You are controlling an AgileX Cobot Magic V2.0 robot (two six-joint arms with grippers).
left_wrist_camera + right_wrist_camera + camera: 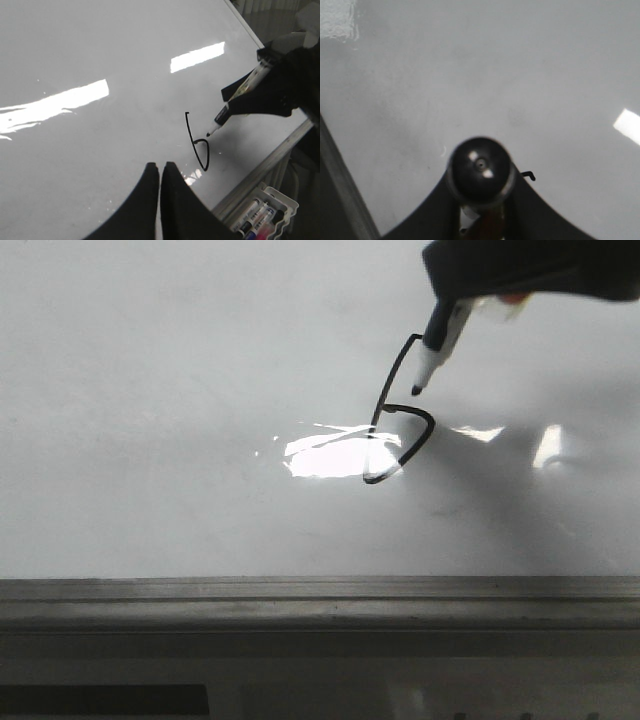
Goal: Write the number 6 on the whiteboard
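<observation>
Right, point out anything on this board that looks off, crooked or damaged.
Nothing is damaged or spilled. The thin black hand-drawn number 6 leans, with an angular loop. The glossy white whiteboard is otherwise clean. The right gripper holds the black-and-white marker pen, its tip close beside the loop.

Tray (285, 210) of spare markers (252, 215)

I'm seeing the whiteboard (100, 60) filling most of the left wrist view, with bright glare bars lying across it. The number 6 (196, 141) is sitting on it as a thin black stroke with a small loop. The right gripper (250, 92) is gripping a marker (239, 99), tip pointing at the loop. The left gripper (161, 172) is hovering with fingers pressed together. A tray of markers (262, 212) is sitting beyond the board edge.
</observation>
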